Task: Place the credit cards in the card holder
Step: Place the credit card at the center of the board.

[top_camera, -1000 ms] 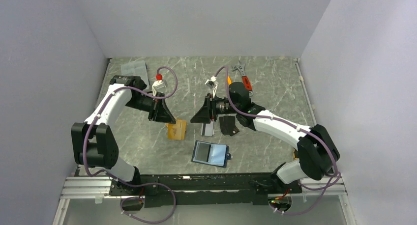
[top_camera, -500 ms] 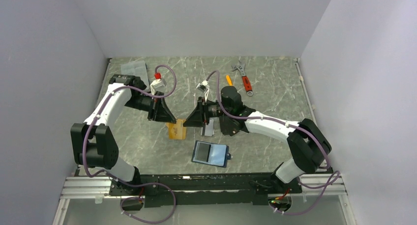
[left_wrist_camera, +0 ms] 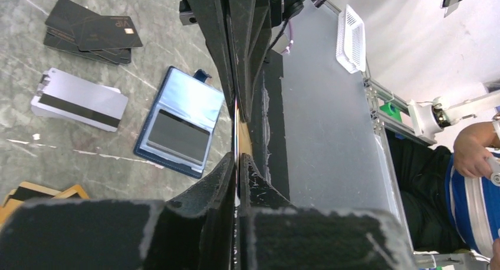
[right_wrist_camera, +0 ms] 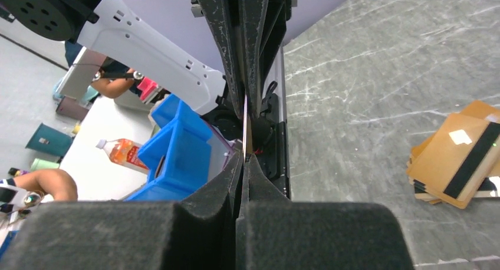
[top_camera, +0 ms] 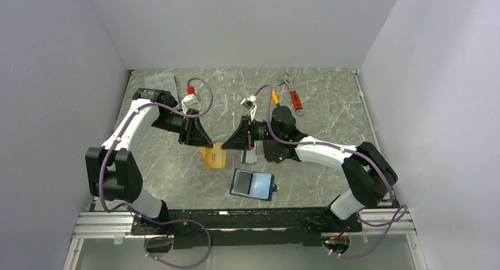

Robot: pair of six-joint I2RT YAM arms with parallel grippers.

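Note:
My left gripper (top_camera: 205, 141) and my right gripper (top_camera: 229, 142) meet tip to tip above the table. Both are shut on one thin orange-tan card, seen edge-on in the left wrist view (left_wrist_camera: 237, 134) and the right wrist view (right_wrist_camera: 245, 119). A stack of orange-tan cards (top_camera: 213, 158) lies below them; it also shows in the right wrist view (right_wrist_camera: 460, 161). The white-grey striped card (top_camera: 250, 157) and the black cards (top_camera: 276, 151) lie to the right. The navy card holder (top_camera: 252, 183) lies open, nearer the front (left_wrist_camera: 180, 122).
A red-handled wrench (top_camera: 293, 94) and a small orange tool (top_camera: 275, 96) lie at the back right. A clear plastic box (top_camera: 162, 81) sits at the back left. Grey walls enclose the table on three sides.
My right gripper has moved left to meet my left gripper at the card. The left arm has barely moved.

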